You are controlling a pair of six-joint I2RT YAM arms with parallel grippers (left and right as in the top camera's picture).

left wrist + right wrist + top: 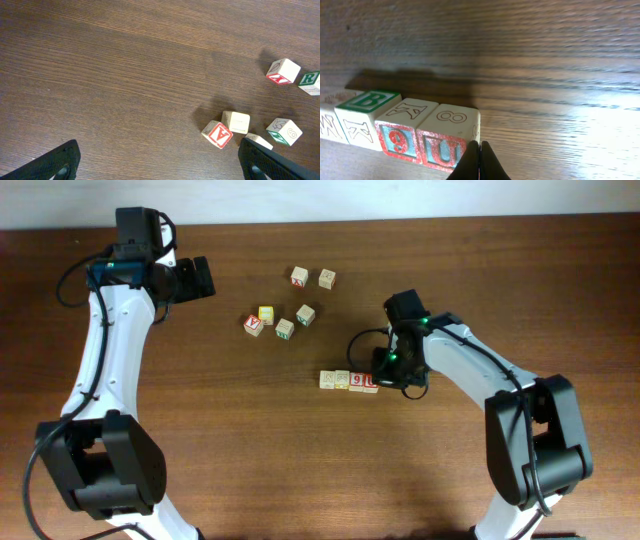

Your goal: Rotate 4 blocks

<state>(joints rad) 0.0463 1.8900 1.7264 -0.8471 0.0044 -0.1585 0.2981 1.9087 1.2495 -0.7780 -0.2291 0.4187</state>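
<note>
Four pale blocks stand in a tight row mid-table. From right to left in the right wrist view they are the red "U" block, the red "9" block, a green-marked block and an end block cut off by the frame edge. From overhead the row runs from the "U" block to the far end block. My right gripper is shut with nothing in it, its tips against the "U" block's right front corner. My left gripper hangs open over bare wood at the far left.
Loose cubes lie behind the row: a red "A" cube, a yellow-faced cube, two green-marked cubes, and a pair further back. In the left wrist view the "A" cube lies near the right finger.
</note>
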